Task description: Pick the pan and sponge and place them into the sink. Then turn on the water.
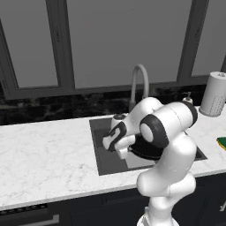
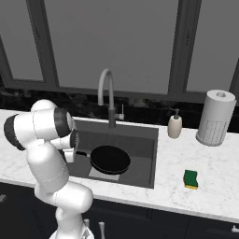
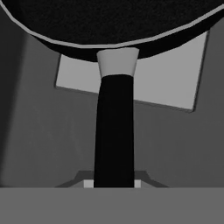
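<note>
Landmark: the sink [image 2: 144,154], a dark grey recessed basin set in the white marble counter [image 1: 44,150] under the window. Left of the sink, a bare stretch of counter; the arm's white body stands at the sink's front left corner in the right base view. The gripper [image 2: 74,148] hangs over the sink's left half, just above the basin. The pan [image 2: 110,159], black and round, sits level over the middle of the sink, above the pale square patch [image 2: 100,173] on the floor; its straight handle [image 3: 114,131] points left toward the gripper. Hand view: the handle runs straight up from between the fingertips to the pan's rim, with the pale patch behind it; the tips themselves are nearly hidden at the bottom edge, seated close on either side of the handle, apparently clamped on it. Whether the pan touches the sink floor, cannot tell. Behind the sink's centre, the grey gooseneck faucet [image 2: 107,95]. Right of the sink's back corner, a white soap pump bottle [image 2: 175,125]; further right, a paper towel roll [image 2: 216,117]. The sponge [image 2: 190,179], yellow with green top, lies flat on the counter right of the sink's front corner, well apart from the pan.
</note>
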Controlling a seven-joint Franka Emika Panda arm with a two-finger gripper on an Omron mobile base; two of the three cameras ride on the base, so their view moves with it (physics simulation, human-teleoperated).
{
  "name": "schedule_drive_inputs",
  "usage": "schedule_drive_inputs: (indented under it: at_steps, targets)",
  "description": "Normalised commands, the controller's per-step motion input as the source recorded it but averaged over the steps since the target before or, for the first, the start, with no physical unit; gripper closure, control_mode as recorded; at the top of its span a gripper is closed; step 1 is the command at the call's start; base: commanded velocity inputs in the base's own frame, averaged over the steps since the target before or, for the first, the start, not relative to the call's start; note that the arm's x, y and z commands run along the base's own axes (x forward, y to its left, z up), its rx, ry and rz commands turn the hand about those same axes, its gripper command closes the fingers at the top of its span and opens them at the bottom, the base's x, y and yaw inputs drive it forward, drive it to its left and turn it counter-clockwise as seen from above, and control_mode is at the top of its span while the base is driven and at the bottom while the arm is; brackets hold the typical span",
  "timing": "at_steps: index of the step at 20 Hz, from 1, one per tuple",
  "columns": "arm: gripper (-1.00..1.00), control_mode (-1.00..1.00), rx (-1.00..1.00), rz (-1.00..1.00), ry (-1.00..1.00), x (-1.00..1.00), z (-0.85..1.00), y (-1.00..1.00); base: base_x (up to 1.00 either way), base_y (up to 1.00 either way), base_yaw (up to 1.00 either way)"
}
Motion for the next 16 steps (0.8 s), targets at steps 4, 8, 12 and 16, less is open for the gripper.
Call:
schedule_drive_inputs:
  at_steps: [4,8,12,16]
  targets:
    - [1.0,-1.0,0.0,-0.06,0.0,0.42,-0.39,0.0,0.0,0.0,0.0]
    - [1.0,-1.0,0.0,-0.04,0.0,0.39,-0.33,-0.01,0.0,0.0,0.0]
    - [1.0,-1.0,0.0,-0.02,0.0,0.32,-0.41,0.0,0.0,0.0,0.0]
    - [1.0,-1.0,0.0,-0.02,0.0,0.12,-0.52,0.0,0.0,0.0,0.0]
